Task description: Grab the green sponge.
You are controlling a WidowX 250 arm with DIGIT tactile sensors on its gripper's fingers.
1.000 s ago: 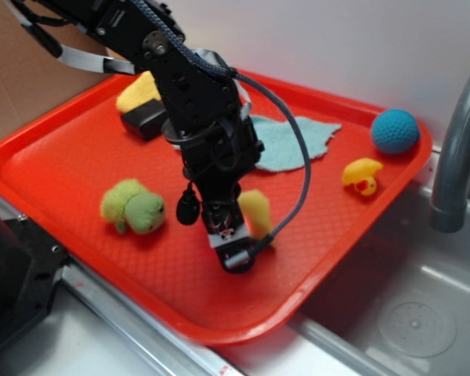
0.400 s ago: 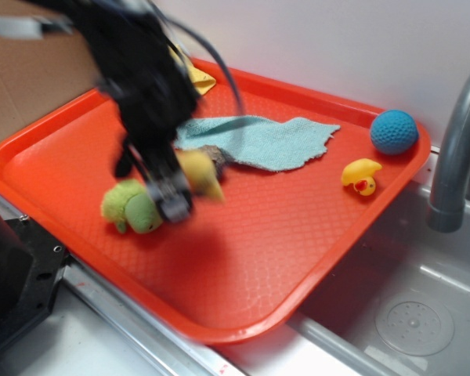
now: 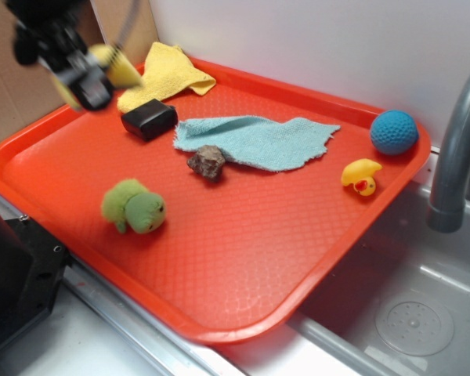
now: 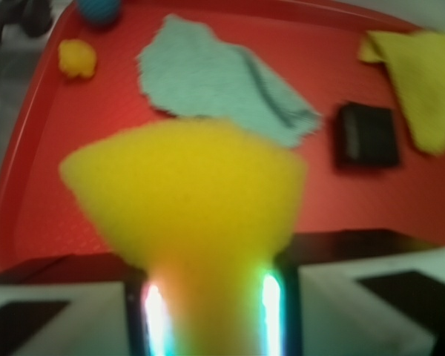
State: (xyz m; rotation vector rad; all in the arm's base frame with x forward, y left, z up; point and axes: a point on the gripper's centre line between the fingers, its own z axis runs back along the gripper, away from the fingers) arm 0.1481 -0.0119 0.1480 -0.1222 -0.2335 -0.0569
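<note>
The green sponge (image 3: 116, 67) shows only as a yellow foam wedge, held in the air over the far left corner of the red tray (image 3: 243, 258). My gripper (image 3: 94, 77) is shut on it, blurred by motion. In the wrist view the green sponge (image 4: 185, 193) fills the middle, its narrow end pinched between the two fingers of the gripper (image 4: 211, 311). Its dark scouring face is not visible.
On the tray lie a yellow cloth (image 3: 168, 74), a black block (image 3: 149, 120), a teal cloth (image 3: 258, 141), a brown rock (image 3: 207, 162), a green plush toy (image 3: 133, 207), a blue ball (image 3: 394, 131) and a rubber duck (image 3: 362, 175). A grey faucet (image 3: 454, 149) and sink (image 3: 407, 313) are at right.
The arm has risen and swung from the tray's middle to its far left corner, carrying the sponge with it. The rock and black block are now uncovered.
</note>
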